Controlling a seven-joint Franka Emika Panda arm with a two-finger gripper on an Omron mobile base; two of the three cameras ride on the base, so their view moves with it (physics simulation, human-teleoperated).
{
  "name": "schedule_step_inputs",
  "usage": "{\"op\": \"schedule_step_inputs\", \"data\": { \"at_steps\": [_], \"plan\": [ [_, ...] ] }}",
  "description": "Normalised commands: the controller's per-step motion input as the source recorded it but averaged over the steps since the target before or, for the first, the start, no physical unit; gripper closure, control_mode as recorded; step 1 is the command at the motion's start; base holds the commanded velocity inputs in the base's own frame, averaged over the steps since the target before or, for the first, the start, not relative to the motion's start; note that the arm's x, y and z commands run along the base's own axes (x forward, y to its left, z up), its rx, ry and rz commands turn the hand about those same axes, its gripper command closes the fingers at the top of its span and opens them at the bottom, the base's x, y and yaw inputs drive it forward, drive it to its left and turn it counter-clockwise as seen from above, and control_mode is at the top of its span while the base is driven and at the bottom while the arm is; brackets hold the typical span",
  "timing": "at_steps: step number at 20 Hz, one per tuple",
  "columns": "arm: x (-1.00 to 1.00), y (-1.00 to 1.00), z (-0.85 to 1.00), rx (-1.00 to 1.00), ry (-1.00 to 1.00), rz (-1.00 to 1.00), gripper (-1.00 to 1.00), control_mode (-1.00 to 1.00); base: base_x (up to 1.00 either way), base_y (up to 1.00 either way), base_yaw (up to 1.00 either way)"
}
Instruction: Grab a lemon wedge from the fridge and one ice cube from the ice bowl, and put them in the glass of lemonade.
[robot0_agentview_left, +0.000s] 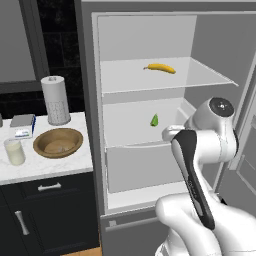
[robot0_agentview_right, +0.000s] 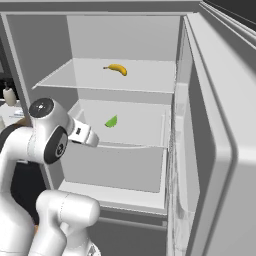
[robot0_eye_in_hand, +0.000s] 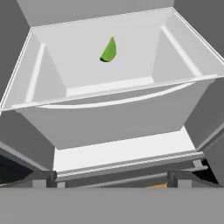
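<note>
The glossy white arm reaches toward the fridge (robot0_agentview_right: 210, 150), door swung wide, smooth white inside; whether its pincer is spread or pressed together, I cannot tell. One small green lemon wedge (robot0_eye_in_hand: 109, 50) sits toward the back of the white bin below the clear shelf. Above, one curved yellow banana (robot0_agentview_left: 160, 68). On the speckled counter (robot0_agentview_left: 70, 167): one round wooden ice bowl (robot0_agentview_left: 58, 142), one clear glass of lemonade (robot0_agentview_left: 14, 151) near the front edge.

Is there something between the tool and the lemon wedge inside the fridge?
Nothing visible blocks it. The fridge door is open, and the lemon wedge lies alone in the white bin. The hand view looks straight at it. The banana is on the shelf above.
</note>
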Motion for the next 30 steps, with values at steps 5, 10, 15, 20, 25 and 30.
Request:
{"op": "schedule_step_inputs", "data": {
  "at_steps": [5, 10, 15, 20, 25, 30],
  "plan": [
    [0.25, 0.05, -0.13, 0.00, -0.07, -0.01, -1.00, -1.00, 0.00, 0.00, 0.00],
    [0.18, 0.03, -0.16, 0.00, -0.07, -0.01, -1.00, -1.00, 0.00, 0.00, 0.00],
    [0.16, 0.02, -0.16, 0.00, -0.08, 0.00, -1.00, -1.00, 0.00, 0.00, 0.00],
    [0.21, 0.05, -0.03, 0.00, -0.02, -0.02, -1.00, -1.00, 0.00, 0.00, 0.00],
    [0.25, 0.02, 0.00, 0.00, 0.02, -0.04, -1.00, -1.00, 0.00, 0.00, 0.00],
    [0.27, 0.00, 0.00, 0.00, 0.09, -0.02, -1.00, -1.00, 0.00, 0.00, 0.00]
  ]
}}
